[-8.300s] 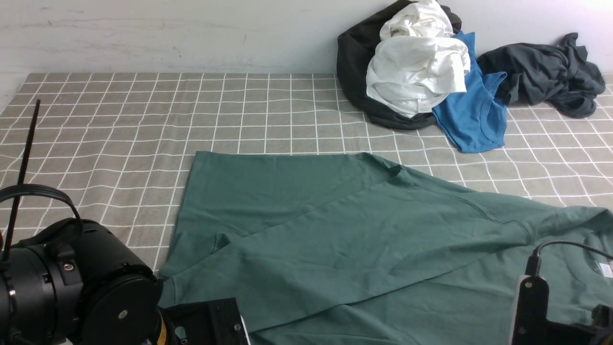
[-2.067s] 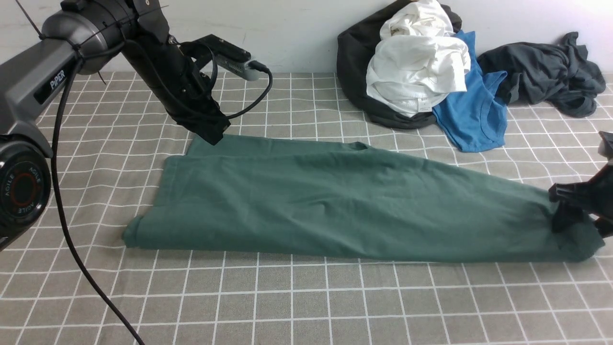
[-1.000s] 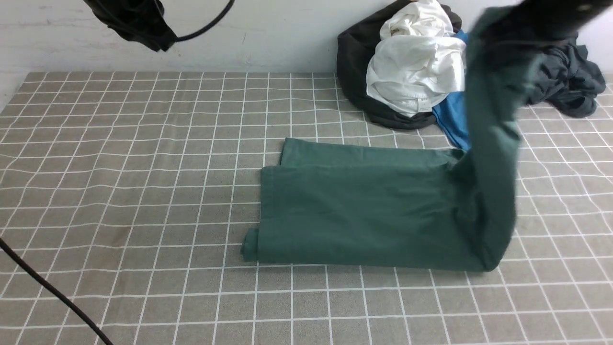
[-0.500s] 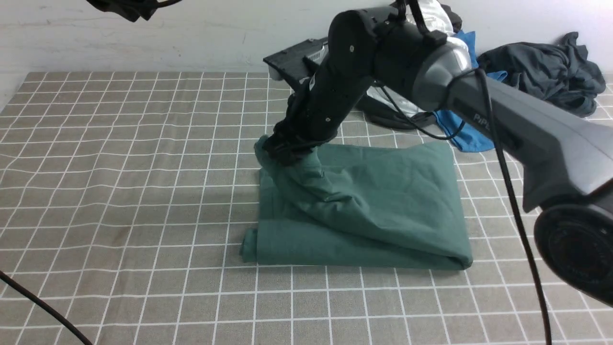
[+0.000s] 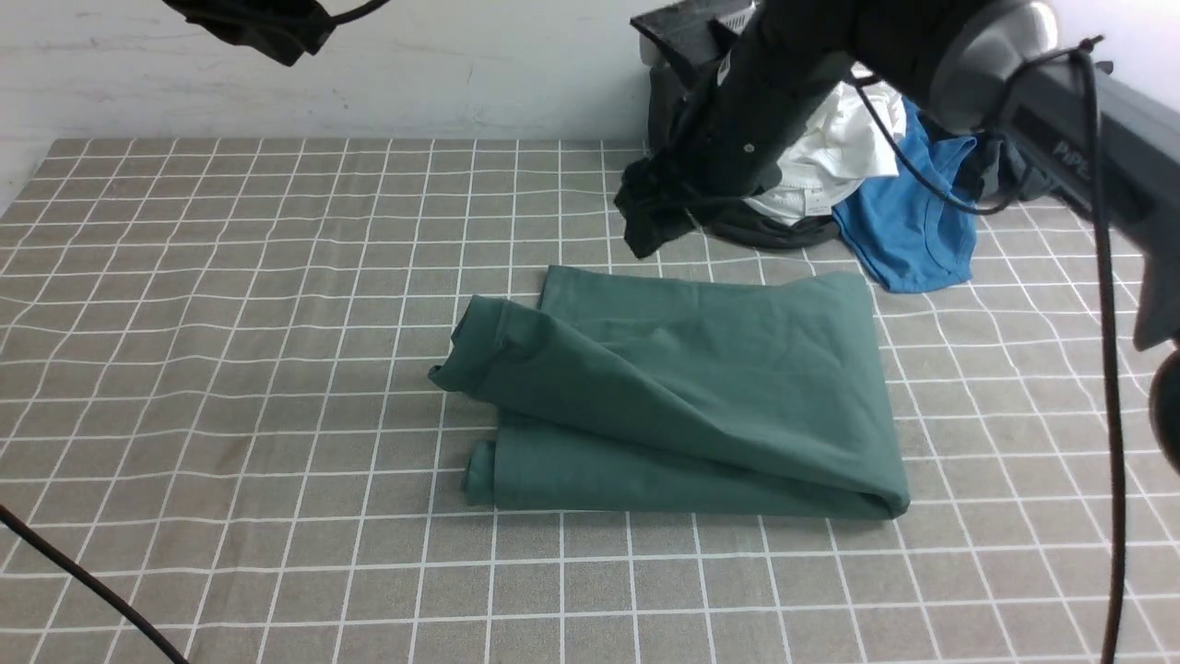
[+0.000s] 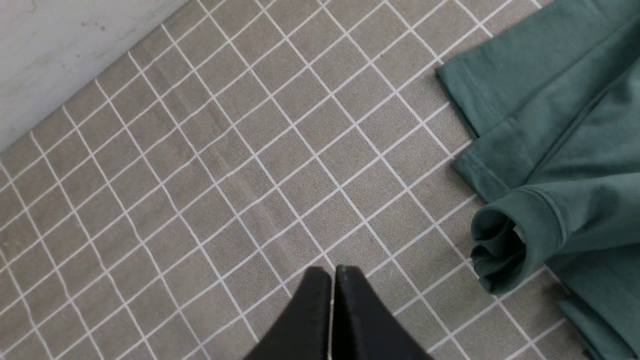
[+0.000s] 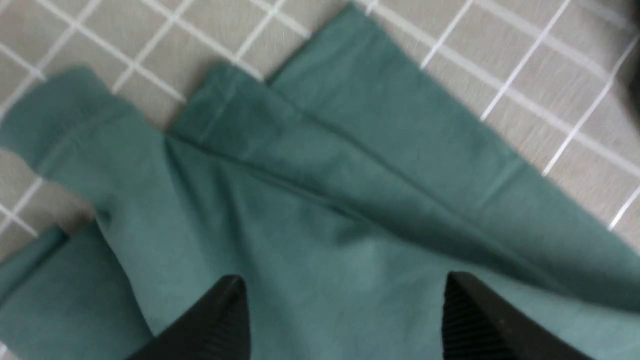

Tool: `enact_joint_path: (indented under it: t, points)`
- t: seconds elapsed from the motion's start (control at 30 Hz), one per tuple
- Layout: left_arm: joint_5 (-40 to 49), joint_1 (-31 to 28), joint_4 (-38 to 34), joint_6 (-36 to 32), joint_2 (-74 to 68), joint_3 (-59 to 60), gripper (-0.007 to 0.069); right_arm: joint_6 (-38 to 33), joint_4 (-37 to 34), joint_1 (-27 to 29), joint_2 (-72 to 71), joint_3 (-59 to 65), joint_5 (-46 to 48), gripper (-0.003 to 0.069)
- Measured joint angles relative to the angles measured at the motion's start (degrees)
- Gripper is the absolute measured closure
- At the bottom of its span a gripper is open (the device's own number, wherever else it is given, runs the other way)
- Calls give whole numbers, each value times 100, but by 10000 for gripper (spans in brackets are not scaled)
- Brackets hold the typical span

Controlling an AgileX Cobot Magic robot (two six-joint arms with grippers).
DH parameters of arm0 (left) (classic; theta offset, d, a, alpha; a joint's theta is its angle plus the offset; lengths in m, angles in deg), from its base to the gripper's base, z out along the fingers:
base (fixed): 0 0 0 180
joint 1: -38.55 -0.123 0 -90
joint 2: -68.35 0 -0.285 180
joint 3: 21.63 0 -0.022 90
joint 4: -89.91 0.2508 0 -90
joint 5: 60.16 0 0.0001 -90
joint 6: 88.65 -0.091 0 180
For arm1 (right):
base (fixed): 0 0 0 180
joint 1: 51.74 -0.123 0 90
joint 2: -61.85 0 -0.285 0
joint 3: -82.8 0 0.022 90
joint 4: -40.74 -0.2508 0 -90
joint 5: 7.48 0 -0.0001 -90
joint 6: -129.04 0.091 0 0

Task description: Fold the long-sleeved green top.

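Soft cotton green top lies folded, roughly rectangular.

— Where can a gripper get through?
— The checked tablecloth lies bare all along the left side, and across the near strip in front of the green long-sleeved top.
— And what stands in the way?
— The right arm hangs over the top's far edge. Behind it a heap of clothes fills the far right corner against the wall. A black cable crosses the near left corner.
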Motion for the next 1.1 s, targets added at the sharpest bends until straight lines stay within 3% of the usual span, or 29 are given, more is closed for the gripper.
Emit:
enact_joint_path:
  t: [0.17,0.4,0.53,0.7,0.97,1.1]
  points:
    - [0,61,-163,85,71,0,632,-56,-320,-128,483,235,-1,389]
    - [0,102,-196,137,99,0,632,-323,-780,-680,873,382,-27,507]
    - [0,102,-144,225,340,180,632,-375,-744,-1159,830,382,-48,517]
    - [-5,102,-31,299,1210,1095,632,-231,-441,-1353,726,382,-48,517]
    - [-140,97,371,752,3534,3851,632,-27,264,-1309,-962,1002,-42,517]
    - [-1003,97,388,1039,5274,5885,632,-148,171,-1241,-2722,2153,-42,517]
